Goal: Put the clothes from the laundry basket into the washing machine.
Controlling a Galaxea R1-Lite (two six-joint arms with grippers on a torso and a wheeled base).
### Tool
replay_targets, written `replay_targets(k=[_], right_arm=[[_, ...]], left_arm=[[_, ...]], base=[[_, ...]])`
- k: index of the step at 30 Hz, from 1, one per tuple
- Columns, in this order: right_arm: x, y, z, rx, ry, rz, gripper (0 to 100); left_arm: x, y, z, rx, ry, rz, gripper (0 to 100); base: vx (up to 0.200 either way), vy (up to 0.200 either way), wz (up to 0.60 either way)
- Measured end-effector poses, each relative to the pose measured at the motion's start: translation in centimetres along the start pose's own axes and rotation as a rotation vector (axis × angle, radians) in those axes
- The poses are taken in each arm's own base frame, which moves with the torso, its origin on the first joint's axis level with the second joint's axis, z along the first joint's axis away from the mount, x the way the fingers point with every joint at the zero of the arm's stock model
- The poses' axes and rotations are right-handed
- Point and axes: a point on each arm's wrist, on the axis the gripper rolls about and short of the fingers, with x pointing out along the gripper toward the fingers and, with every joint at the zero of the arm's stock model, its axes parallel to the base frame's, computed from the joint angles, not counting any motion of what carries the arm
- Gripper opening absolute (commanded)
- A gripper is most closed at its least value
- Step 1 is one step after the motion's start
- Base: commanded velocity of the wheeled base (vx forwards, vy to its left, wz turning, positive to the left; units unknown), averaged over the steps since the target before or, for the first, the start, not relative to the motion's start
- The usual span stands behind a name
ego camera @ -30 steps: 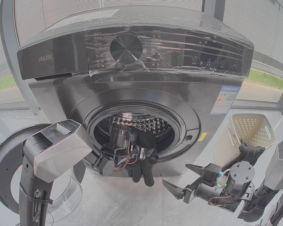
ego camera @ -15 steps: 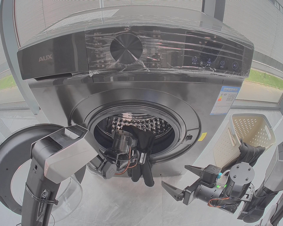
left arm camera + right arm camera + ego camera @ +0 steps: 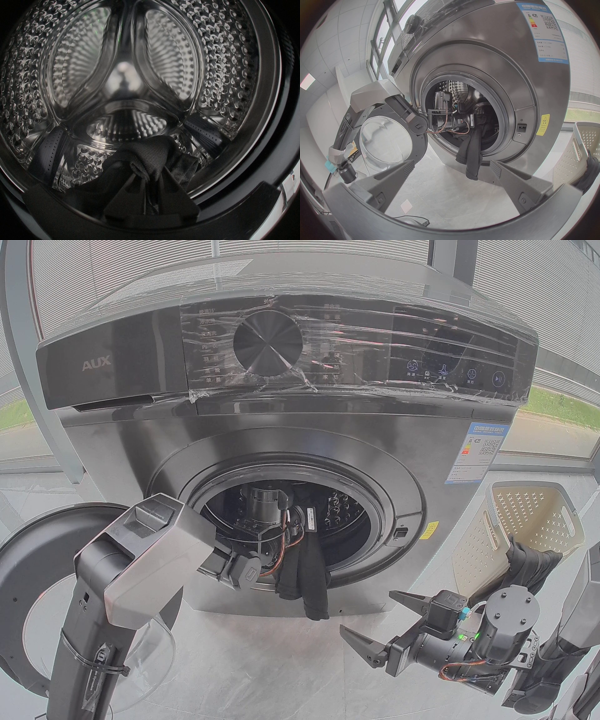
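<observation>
Nearest, at about 4 o'clock in the head view, the right gripper (image 3: pixel 369 615) hangs above the pale grey tiled floor (image 3: pixel 250 665), its claw spread wide and empty. Beyond it, at 3 o'clock from the door opening, the cream perforated plastic laundry basket (image 3: pixel 537 509) has a dark garment (image 3: pixel 528 565) draped over its rim, not yet loaded. At the mouth of the silver front-loading washing machine (image 3: pixel 375 446), the left gripper (image 3: pixel 150 184) is pinched tight on a black mesh garment (image 3: pixel 306 577). Part of it lies inside the dimpled steel drum (image 3: pixel 125 75), and the rest trails over the lip toward 6 o'clock. I judge the task roughly half done.
</observation>
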Motion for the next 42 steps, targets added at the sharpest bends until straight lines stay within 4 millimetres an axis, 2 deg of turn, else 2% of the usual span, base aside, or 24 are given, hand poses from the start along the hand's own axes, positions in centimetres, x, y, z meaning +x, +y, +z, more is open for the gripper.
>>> replay_targets(k=[2,3,14,23,27,36,37,42], right_arm=[[0.0,0.1,0.0,0.001,-0.001,0.002,100],[0.0,0.1,0.0,0.001,-0.002,0.004,100],[0.0,0.1,0.1,0.001,-0.003,0.005,100],[0.1,0.1,0.1,0.002,-0.006,0.005,100],[0.1,0.2,0.1,0.002,-0.007,0.006,100],[0.3,0.2,0.2,0.003,-0.012,0.006,100],[0.3,0.2,0.2,0.003,-0.013,0.007,100],[0.4,0.2,0.3,0.004,-0.019,0.007,100]], left_arm=[[0.2,0.0,0.0,-0.006,-0.01,0.005,0],[0.2,0.0,0.0,-0.006,-0.01,0.006,100],[0.0,0.2,-0.7,-0.004,0.019,0.01,100],[-2.6,-0.1,-3.4,0.07,0.2,-0.001,100],[-3.4,0.2,-3.9,0.107,0.248,0.005,100],[-3.1,1.0,-4.9,0.118,0.267,0.029,100],[-3.1,1.1,-5.0,0.126,0.269,0.033,0],[-2.9,1.5,-5.2,0.133,0.271,0.047,0]], base=[[0.0,0.0,0.0],[0.0,0.0,0.0],[0.0,0.0,0.0],[0.0,0.0,0.0],[0.0,0.0,0.0],[0.0,0.0,0.0],[0.0,0.0,0.0],[0.0,0.0,0.0]])
